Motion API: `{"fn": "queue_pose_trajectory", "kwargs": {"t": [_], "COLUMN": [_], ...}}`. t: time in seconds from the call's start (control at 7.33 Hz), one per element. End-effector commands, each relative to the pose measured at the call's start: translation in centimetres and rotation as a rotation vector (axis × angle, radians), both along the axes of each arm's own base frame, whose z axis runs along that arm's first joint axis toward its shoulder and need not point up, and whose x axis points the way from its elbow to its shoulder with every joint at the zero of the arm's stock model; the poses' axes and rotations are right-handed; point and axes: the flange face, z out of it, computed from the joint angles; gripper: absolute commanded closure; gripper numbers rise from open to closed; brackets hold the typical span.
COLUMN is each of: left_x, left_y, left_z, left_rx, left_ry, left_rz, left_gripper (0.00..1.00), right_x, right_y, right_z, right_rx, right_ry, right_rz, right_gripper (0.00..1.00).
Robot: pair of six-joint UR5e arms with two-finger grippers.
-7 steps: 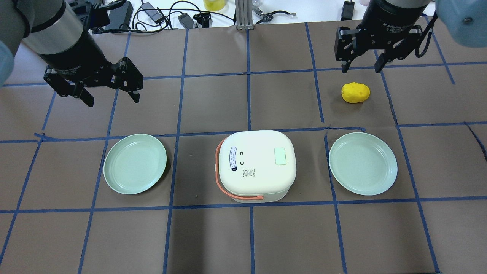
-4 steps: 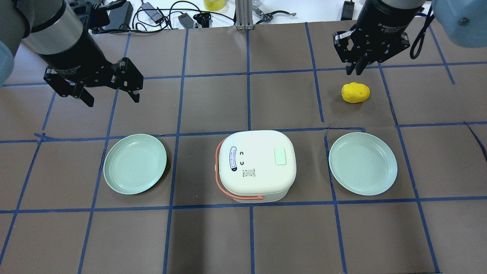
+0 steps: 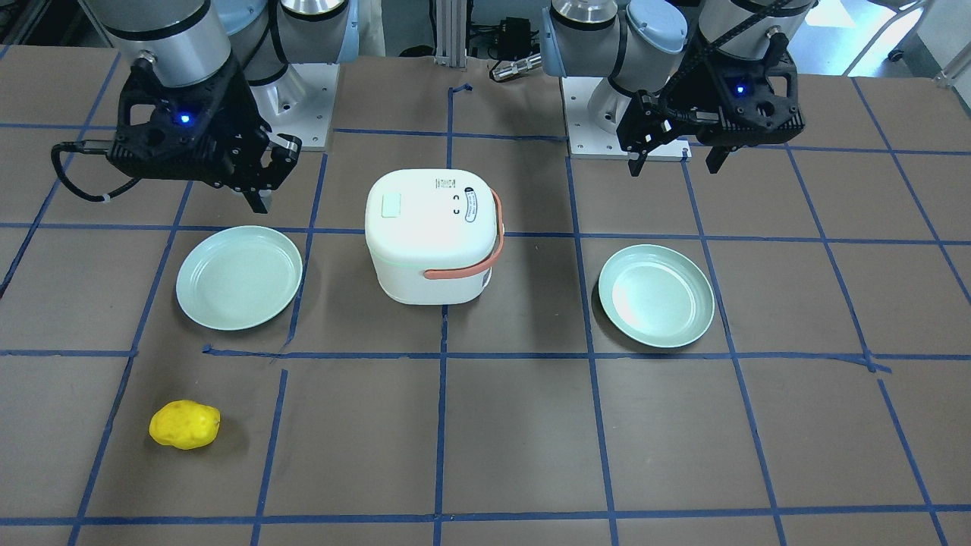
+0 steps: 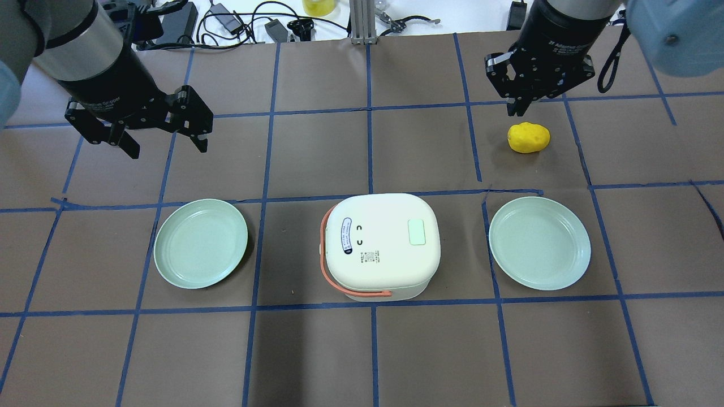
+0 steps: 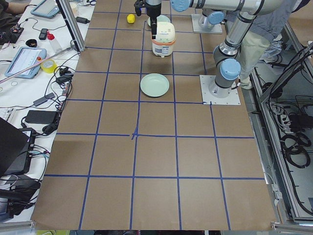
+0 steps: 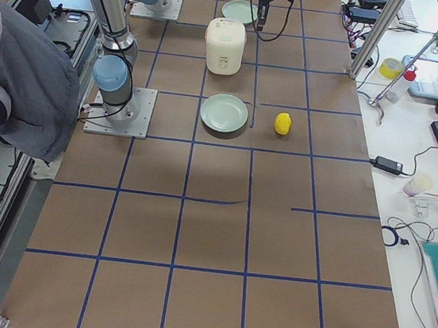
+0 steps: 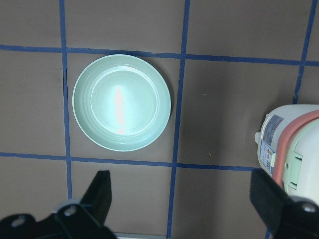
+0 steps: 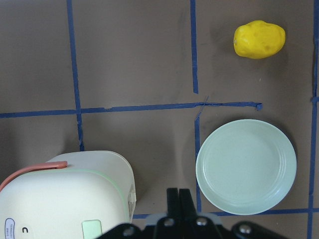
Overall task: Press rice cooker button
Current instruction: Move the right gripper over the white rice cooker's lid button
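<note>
The white rice cooker (image 4: pixel 382 246) with an orange handle stands at the table's middle, lid shut. A pale green rectangular button (image 4: pixel 417 232) sits on its lid, also in the front view (image 3: pixel 391 205). My left gripper (image 4: pixel 168 148) is open and empty, hovering far-left of the cooker; its wrist view shows the cooker's edge (image 7: pixel 294 144). My right gripper (image 4: pixel 523 107) is shut and empty, hovering far-right, on the near side of a yellow potato-like object (image 4: pixel 528 137). The right wrist view shows the cooker (image 8: pixel 65 194) at lower left and the shut fingertips (image 8: pixel 178 196).
Two pale green plates lie beside the cooker, one on the left (image 4: pixel 201 243) and one on the right (image 4: pixel 539 243). Blue tape lines grid the brown table. Cables and clutter lie beyond the far edge (image 4: pixel 237 22).
My right gripper has shut its fingers and shifted slightly left, toward the table's middle. The left gripper, cooker, plates and yellow object have not moved.
</note>
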Motion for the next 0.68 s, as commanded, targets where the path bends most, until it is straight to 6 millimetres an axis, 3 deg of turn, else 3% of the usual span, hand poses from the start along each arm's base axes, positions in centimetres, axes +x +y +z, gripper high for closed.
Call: {"fn": "queue_pose_trajectory", "kwargs": {"t": [0.0, 0.27, 0.55], "left_x": [0.0, 0.0, 0.0], "left_y": [0.0, 0.0, 0.0], "left_z": [0.0, 0.0, 0.0], "left_rx": [0.000, 0.000, 0.000], "left_ry": [0.000, 0.000, 0.000], "left_rz": [0.000, 0.000, 0.000], "left_gripper": [0.00, 0.00, 0.00], "right_x": [2.8, 6.6, 8.5], "right_y": [0.0, 1.6, 3.8], "right_z": [-1.7, -5.0, -8.6], "right_rx": [0.024, 0.044, 0.036], "right_ry": [-0.005, -0.002, -0.007], "right_rz": [0.000, -0.020, -0.089], "right_gripper": [0.90, 0.93, 0.98]}}
